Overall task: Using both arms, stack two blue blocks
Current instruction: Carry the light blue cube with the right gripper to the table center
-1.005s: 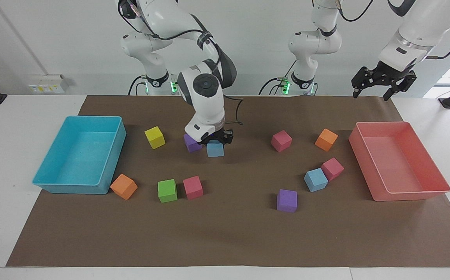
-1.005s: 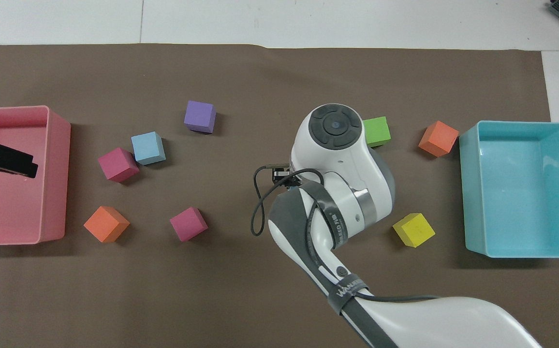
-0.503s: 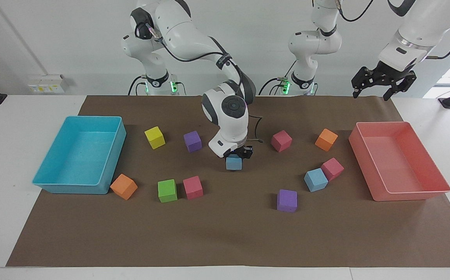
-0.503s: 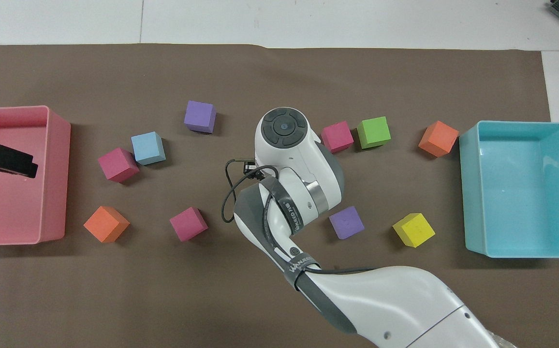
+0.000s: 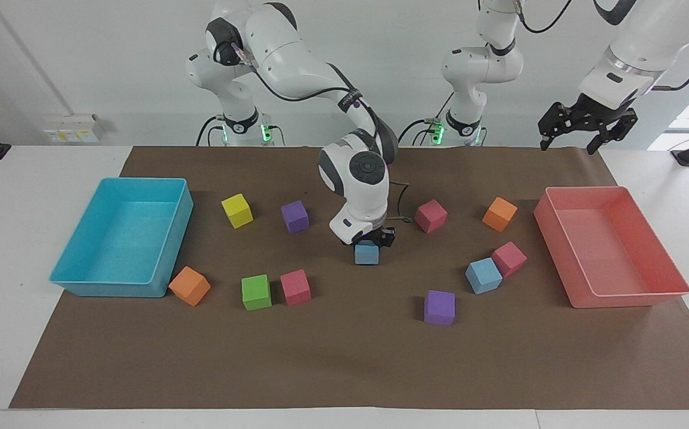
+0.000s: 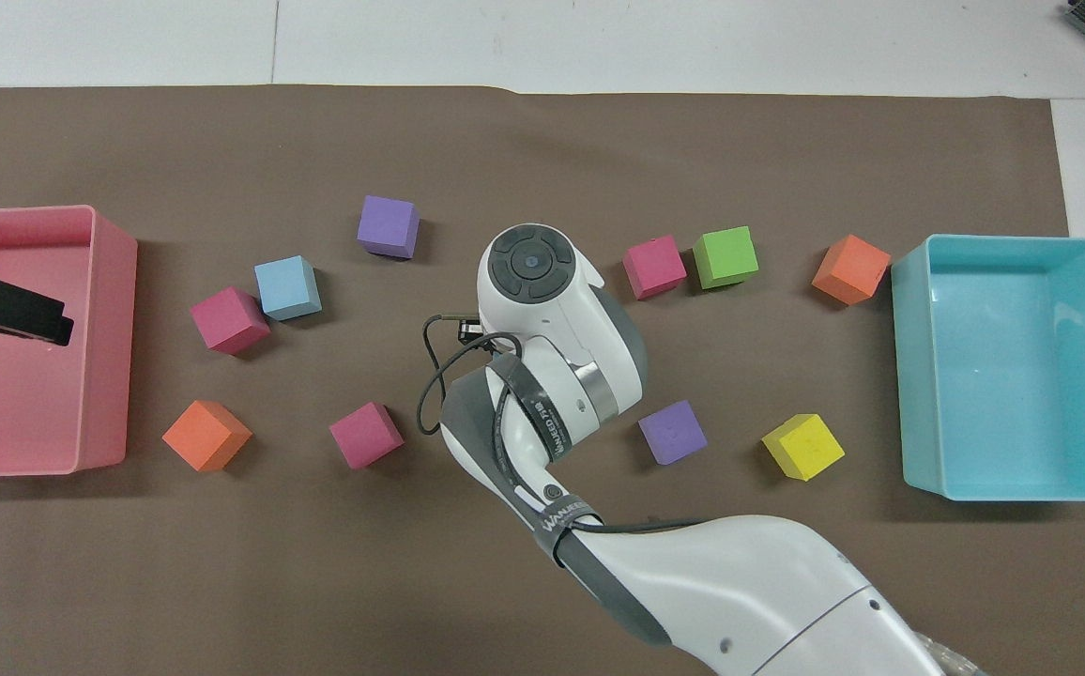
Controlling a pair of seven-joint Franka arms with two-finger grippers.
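Observation:
My right gripper [image 5: 369, 243] is shut on one blue block [image 5: 366, 253] and holds it low over the middle of the mat; I cannot tell whether the block touches the mat. In the overhead view the right arm's wrist [image 6: 542, 291] hides this block. The second blue block [image 5: 483, 275] lies on the mat toward the left arm's end, touching a magenta cube [image 5: 509, 258]; it also shows in the overhead view [image 6: 287, 287]. My left gripper [image 5: 586, 130] waits open and empty, high over the pink tray's [image 5: 621, 192] end of the table.
A turquoise tray [image 5: 173, 182] stands at the right arm's end. Purple cubes [image 5: 294, 215] [image 5: 439, 307], magenta cubes [image 5: 430, 215] [image 5: 295, 286], orange cubes [image 5: 499, 214] [image 5: 189, 285], a yellow cube [image 5: 236, 210] and a green cube [image 5: 255, 292] lie scattered on the mat.
My right gripper has carried the blue block away from the purple cube toward the middle of the mat and the left arm's end. The left arm has not moved.

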